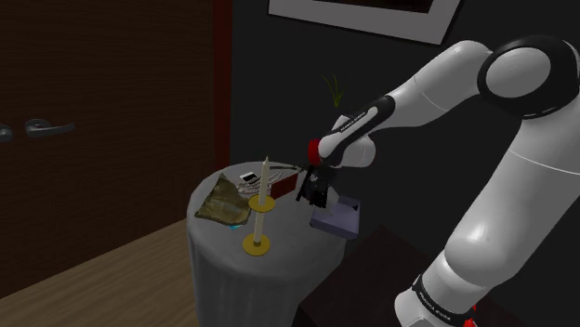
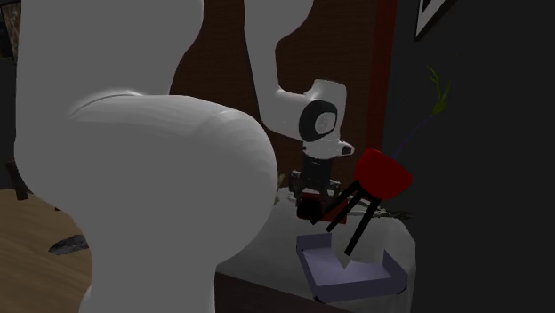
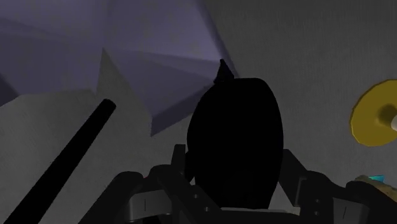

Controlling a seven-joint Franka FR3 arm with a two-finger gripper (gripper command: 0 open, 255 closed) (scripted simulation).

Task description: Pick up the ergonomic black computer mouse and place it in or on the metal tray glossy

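**Carry phase.** The black mouse [image 3: 235, 127] is pinched from both sides by the fingers [image 3: 176, 159] of the gripper [image 1: 313, 190] and is held above the round table [image 1: 279, 269]. This height is judged to be chosen so that the tray's wall can be cleared. The glossy grey-violet tray [image 1: 339, 221] is seen just below and beyond the gripper, at the table's edge toward the shoulder view's right. The candle [image 1: 265, 181] stands apart on the other side — no obstruction is expected. Lowering and release into the tray are not yet done.
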